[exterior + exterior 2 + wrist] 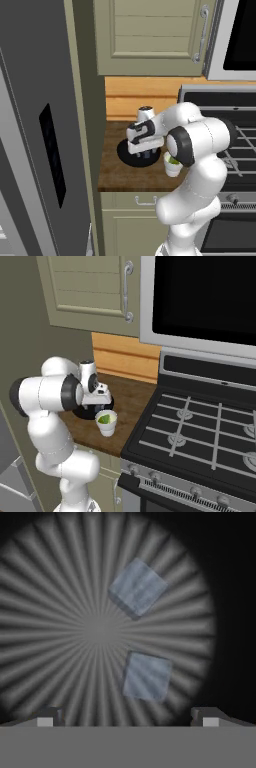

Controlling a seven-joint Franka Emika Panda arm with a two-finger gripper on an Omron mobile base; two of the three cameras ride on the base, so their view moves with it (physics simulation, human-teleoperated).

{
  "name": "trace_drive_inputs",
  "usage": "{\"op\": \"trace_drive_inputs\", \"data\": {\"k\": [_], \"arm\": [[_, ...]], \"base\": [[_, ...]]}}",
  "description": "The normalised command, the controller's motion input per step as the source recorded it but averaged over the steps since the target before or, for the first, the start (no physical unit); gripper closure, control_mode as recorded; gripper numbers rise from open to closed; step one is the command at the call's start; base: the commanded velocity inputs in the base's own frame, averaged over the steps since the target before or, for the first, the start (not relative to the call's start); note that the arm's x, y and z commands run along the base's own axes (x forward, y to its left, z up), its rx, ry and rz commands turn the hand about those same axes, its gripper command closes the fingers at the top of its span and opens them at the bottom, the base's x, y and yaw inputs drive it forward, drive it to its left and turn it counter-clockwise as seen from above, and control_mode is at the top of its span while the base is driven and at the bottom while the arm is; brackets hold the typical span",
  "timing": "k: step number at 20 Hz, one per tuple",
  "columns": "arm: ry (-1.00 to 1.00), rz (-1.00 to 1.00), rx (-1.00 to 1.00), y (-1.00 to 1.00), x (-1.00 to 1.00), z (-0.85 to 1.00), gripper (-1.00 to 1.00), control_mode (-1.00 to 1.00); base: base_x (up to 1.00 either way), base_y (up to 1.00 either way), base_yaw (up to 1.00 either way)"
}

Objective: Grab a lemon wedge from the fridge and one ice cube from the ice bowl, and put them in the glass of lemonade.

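- The fridge [35,125], a grey slab, stands well to the left of the pincer [127,718].
- The wooden bench [112,172] lies under the pincer.
- The black ice bowl [125,152] sits directly beneath the open, empty pincer.
- The glass of lemonade [106,423], a lemon wedge [105,419] floating inside, stands just beside the bowl.
- One ice cube [147,676] lies between the spread tips; a second cube [138,588] lies beyond.

White arm [200,150], glossy rounded segments, black rings at joints. Hand block white with dark side panel; gripper [144,154] has short dark fingers. In hand view, fingertips [47,717] grey, small pale square faces.
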Motion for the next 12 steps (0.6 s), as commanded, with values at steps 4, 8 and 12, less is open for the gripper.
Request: {"op": "trace_drive_inputs", "data": {"k": [4,8,12], "arm": [[0.0,0.02,0.0,0.0,0.0,0.0,-1.0,-1.0],[0.0,0.01,0.0,0.13,0.23,-0.22,-1.0,-1.0],[0.0,0.0,0.0,0.03,0.21,-0.33,-1.0,-1.0]], "base": [[0.0,0.0,0.0],[0.0,0.0,0.0],[0.0,0.0,0.0]]}}
